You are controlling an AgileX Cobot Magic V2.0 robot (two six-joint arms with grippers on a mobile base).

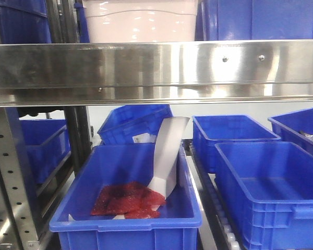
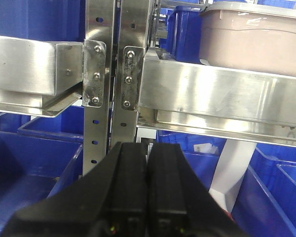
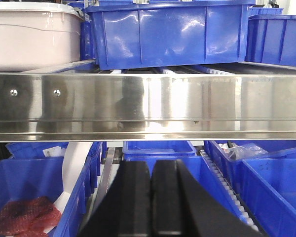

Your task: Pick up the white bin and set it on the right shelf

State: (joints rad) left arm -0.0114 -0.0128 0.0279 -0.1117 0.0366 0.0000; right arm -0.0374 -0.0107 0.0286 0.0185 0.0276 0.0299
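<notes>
Pale pinkish-white plastic tub (image 1: pixel 141 21) sits on the shiny steel shelf (image 1: pixel 156 65). Only the front view shows red mesh (image 1: pixel 128 199) in a blue crate (image 1: pixel 126 219). Left claw (image 2: pixel 148 163) and right claw (image 3: pixel 151 173) clenched, empty, below the rail.

Perforated steel uprights (image 1: pixel 10 172) carry racks crowded with blue crates (image 1: pixel 271 187) under bright, glaring light, one holding red mesh (image 1: pixel 128 199)

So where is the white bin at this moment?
The white bin sits on the right shelf, top centre-left in the front view, just left of a blue crate; neither hand touches it.
</notes>
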